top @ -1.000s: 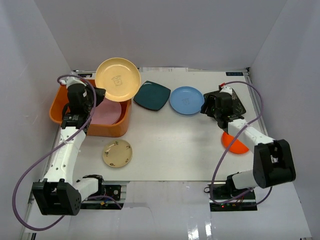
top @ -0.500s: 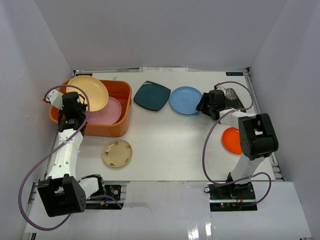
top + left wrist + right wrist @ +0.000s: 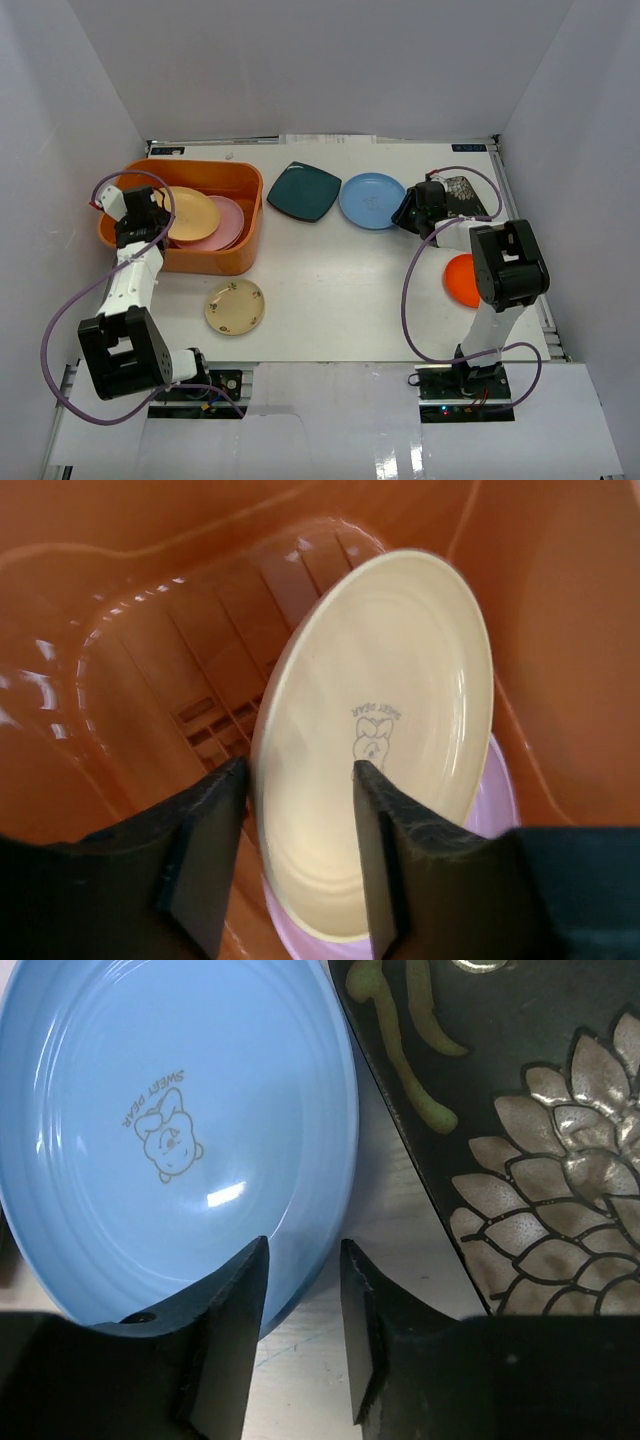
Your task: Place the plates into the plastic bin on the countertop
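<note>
In the orange plastic bin (image 3: 215, 258) (image 3: 120, 710) a cream plate (image 3: 192, 214) (image 3: 400, 680) leans on a pink plate (image 3: 232, 222) (image 3: 497, 790). My left gripper (image 3: 152, 208) (image 3: 298, 770) is open inside the bin, its fingers straddling the cream plate's rim with gaps on both sides. My right gripper (image 3: 407, 215) (image 3: 303, 1248) is open around the right rim of the light blue plate (image 3: 372, 200) (image 3: 180, 1110), one finger over the plate and the other over the countertop (image 3: 340, 290). The black floral plate (image 3: 465, 195) (image 3: 560, 1160) lies just right of it.
A dark teal square plate (image 3: 304, 192) lies left of the blue one. An orange plate (image 3: 460, 280) sits by the right arm, partly hidden. A small speckled beige plate (image 3: 234, 307) lies in front of the bin. White walls close in three sides.
The left arm brought the cream plate down from above the bin onto the pink plate and opened its jaws. The right gripper moved to the blue plate's rim and narrowed its jaws.
</note>
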Available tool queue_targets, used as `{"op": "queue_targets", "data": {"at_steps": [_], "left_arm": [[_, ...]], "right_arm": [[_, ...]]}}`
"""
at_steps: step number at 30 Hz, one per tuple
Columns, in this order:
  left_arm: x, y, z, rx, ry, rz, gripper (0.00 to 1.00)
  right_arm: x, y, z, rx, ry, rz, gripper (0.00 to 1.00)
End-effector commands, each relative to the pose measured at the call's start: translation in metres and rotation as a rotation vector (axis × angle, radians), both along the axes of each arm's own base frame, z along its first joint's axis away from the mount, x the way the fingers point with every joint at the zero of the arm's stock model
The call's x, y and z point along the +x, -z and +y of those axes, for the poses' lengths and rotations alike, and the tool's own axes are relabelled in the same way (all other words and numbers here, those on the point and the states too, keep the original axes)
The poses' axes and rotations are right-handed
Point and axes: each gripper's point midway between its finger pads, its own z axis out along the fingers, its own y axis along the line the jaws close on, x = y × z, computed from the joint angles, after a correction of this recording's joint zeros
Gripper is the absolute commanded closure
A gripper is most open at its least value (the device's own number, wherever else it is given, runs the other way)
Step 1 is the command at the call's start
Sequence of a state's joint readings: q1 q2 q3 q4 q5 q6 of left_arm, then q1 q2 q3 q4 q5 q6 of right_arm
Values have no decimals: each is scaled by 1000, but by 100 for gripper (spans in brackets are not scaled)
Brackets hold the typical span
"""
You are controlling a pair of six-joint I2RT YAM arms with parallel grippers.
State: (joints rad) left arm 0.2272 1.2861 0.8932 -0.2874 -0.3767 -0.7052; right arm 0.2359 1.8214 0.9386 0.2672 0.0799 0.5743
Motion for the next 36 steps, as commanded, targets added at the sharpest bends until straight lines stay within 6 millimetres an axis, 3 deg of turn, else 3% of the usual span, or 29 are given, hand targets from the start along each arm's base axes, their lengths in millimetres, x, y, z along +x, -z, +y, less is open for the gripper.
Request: {"op": "queue_targets", "data": {"at_steps": [1, 2, 4, 5, 6, 10, 13, 16, 18, 19, 21, 22, 25, 30, 36], "left_arm": [[9, -20, -8, -10, 65, -67, 41], [9, -25, -10, -12, 74, -83, 31], [9, -26, -16, -26, 106, -91, 24], [8, -31, -17, -24, 111, -105, 15], [8, -32, -19, -26, 120, -109, 13], [16, -58, -45, -58, 276, -204, 6], [20, -83, -67, -77, 399, -269, 4], [20, -104, -108, -127, 603, -344, 7], [20, -113, -146, -176, 787, -362, 10], [18, -114, -175, -202, 896, -358, 11], [12, -124, -216, -218, 1055, -350, 11], [3, -117, -253, -220, 1171, -308, 10], [-9, -127, -300, -244, 1317, -316, 9], [-25, -143, -356, -237, 1487, -350, 8], [-32, -129, -395, -211, 1544, -316, 9]], "right_arm": [[9, -10, 1, 29, 15, -46, 60], [9, -14, 1, 32, 16, -54, 62], [6, -19, 0, 45, 26, -60, 69], [6, -30, 1, 53, 25, -84, 73], [4, -32, 0, 59, 30, -89, 80], [5, -65, -2, 74, 37, -168, 90], [2, -109, -2, 95, 28, -271, 92], [-4, -133, -3, 96, 15, -328, 92], [-12, -161, -3, 107, -7, -396, 92], [-17, -169, 3, 122, -41, -411, 92], [-31, -193, 9, 147, -99, -465, 92], [-42, -208, 18, 176, -157, -497, 92], [-60, -221, 31, 203, -242, -506, 92], [-82, -221, 51, 211, -341, -490, 92], [-101, -215, 81, 214, -429, -461, 92]]}}
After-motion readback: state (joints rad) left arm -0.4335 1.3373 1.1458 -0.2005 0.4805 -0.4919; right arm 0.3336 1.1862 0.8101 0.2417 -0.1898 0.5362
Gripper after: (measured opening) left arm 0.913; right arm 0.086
